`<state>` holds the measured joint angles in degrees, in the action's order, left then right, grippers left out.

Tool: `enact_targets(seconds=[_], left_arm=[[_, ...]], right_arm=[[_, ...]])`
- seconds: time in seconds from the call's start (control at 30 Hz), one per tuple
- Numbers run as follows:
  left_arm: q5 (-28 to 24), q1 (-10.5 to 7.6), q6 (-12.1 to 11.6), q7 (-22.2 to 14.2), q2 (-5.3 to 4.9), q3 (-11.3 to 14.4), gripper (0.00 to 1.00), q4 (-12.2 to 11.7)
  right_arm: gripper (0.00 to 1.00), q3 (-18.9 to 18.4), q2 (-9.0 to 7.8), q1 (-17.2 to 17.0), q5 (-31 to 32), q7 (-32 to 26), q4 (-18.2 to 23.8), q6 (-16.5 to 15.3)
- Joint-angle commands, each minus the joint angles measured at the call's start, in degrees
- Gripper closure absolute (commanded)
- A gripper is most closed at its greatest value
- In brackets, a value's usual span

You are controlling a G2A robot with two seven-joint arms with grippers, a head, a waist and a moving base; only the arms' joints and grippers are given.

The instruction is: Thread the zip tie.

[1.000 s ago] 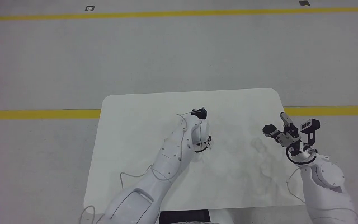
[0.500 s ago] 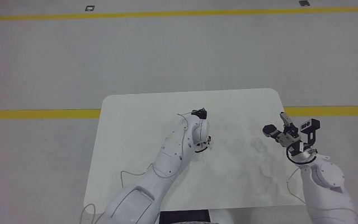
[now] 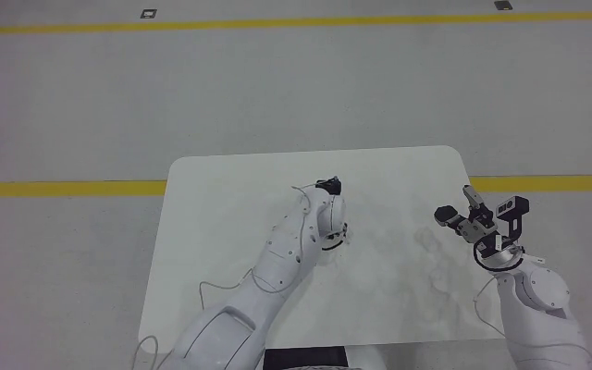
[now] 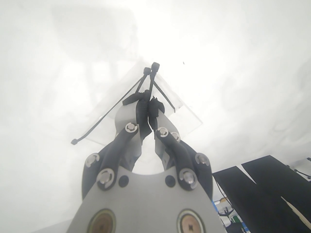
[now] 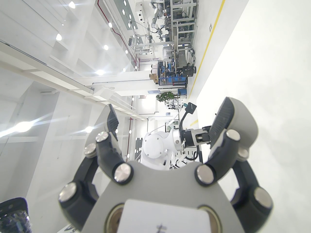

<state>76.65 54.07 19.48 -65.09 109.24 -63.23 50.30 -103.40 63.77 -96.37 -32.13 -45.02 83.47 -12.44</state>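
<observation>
From the top, your left arm (image 3: 291, 245) stretches over the middle of the counter (image 3: 222, 213) with its wrist bent down. Your right gripper (image 3: 458, 205) is held up at the right of the frame, well apart from the middle, so the left arm is nearer.

In the left wrist view, the left gripper (image 4: 148, 104) is pinched tight on the black zip tie (image 4: 151, 81). The tie pokes straight out past the tips, toward the top of the frame. Another black strip (image 4: 107, 112) slants to the lower left across a clear sheet (image 4: 187, 120).

In the right wrist view, the right gripper's fingers are spread wide and hold nothing. It points sideways at the left arm.
</observation>
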Motion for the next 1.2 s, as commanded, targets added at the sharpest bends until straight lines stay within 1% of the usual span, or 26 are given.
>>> enact_targets(seconds=[0.0,0.1,0.2,0.33,0.37,0.43,0.47,0.5,0.6,0.63,1.03,1.07,1.13,1.17], left_arm=[[0.1,0.41,0.0,-0.3,-0.11,-0.1,1.0,1.3],[0.9,1.3,0.0,-1.2,-0.4,-0.2,1.0,3.8],[1.7,2.43,0.0,-2.2,-0.76,-0.1,1.0,6.9],[2.6,4.75,0.0,-4.1,-1.55,0.0,1.0,12.7],[2.7,5.51,0.0,-4.6,-1.82,0.0,1.0,14.6],[2.2,6.63,0.0,-5.5,-2.21,-0.2,1.0,17.7],[1.5,7.58,0.0,-5.9,-2.5,-0.3,1.0,20.0],[1.1,8.24,0.0,-6.4,-2.72,-0.4,1.0,21.5],[-0.6,9.65,0.0,-7.7,-3.39,0.0,1.0,26.3],[-1.4,9.86,0.0,-8.1,-3.58,0.3,1.0,27.4],[-1.4,9.86,0.0,-8.1,-3.58,0.3,1.0,27.4],[-1.6,9.91,-0.9,-6.8,-3.95,0.5,1.0,27.3],[3.3,10.23,-2.8,-4.9,-4.68,1.9,1.0,27.8],[4.5,11.16,-3.8,-4.8,-4.92,2.6,1.0,29.3]], right_arm=[[0.0,0.0,0.0,0.0,0.0,0.0,0.0,0.0],[0.0,0.0,0.0,0.0,0.0,0.0,0.0,0.0],[0.0,0.0,0.0,0.0,0.0,0.0,0.0,0.0],[0.0,0.0,0.0,0.0,0.0,0.0,0.0,0.0],[0.0,0.0,0.0,0.0,0.0,0.0,0.0,0.0],[0.0,0.0,0.0,0.0,0.0,0.0,0.0,0.0],[0.0,0.0,0.0,0.0,0.0,0.0,0.0,0.0],[0.0,0.0,0.0,0.0,0.0,0.0,0.0,0.0],[0.0,0.0,0.0,0.0,0.0,0.0,0.0,0.0],[0.0,0.0,0.0,0.0,0.0,0.0,0.0,0.0],[0.0,0.0,0.0,0.0,0.0,0.0,0.0,0.0],[0.0,0.0,0.0,0.0,0.0,0.0,0.0,0.0],[0.0,0.0,0.0,0.0,0.0,0.0,0.0,0.0],[0.0,0.0,0.0,0.0,0.0,0.0,0.0,0.0]])
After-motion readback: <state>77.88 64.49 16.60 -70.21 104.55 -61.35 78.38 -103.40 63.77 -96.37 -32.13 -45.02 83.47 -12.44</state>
